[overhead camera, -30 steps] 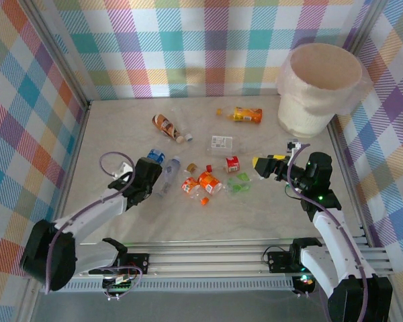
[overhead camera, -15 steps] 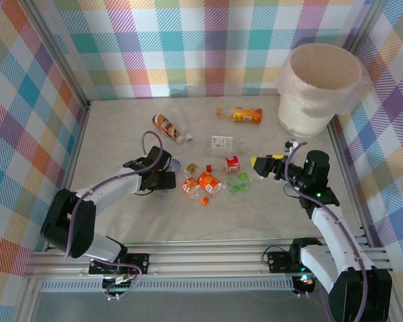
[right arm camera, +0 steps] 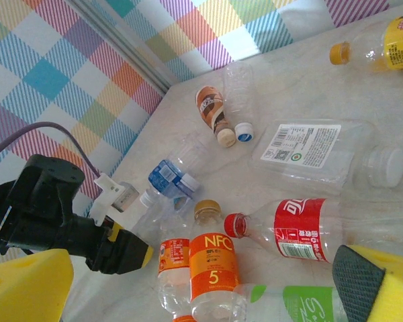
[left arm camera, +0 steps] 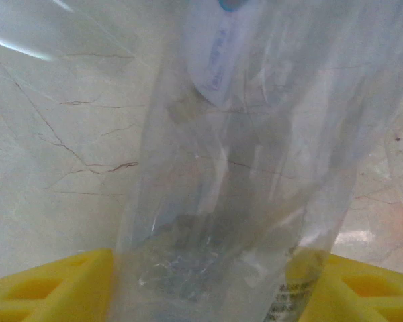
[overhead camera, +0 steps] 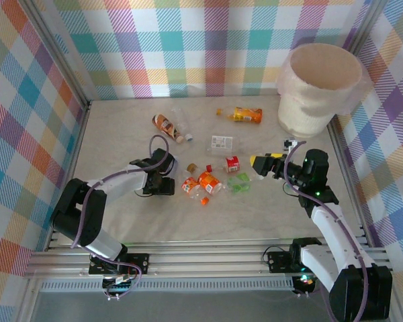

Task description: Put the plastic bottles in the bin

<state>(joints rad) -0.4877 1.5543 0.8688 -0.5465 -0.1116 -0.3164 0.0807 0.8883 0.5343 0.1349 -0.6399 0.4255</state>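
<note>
We see the left gripper (overhead camera: 165, 182) low on the table (overhead camera: 114, 141), at the left side of the pile of plastic bottles (overhead camera: 209, 181). A clear bottle (left arm camera: 235, 174) lies right between its two yellow fingers (left arm camera: 40, 285). The plastic seems to touch both of them, but the close view is blurry, so we cannot tell if the bottle is squeezed or just sitting there. The right gripper (overhead camera: 262, 164) is wide open with nothing in it, just to the right of the red label bottle (overhead camera: 232, 162) and the green label bottle (overhead camera: 240, 182). The bin (overhead camera: 320, 90) stands in the far right corner, well apart from the clear bottle
</note>
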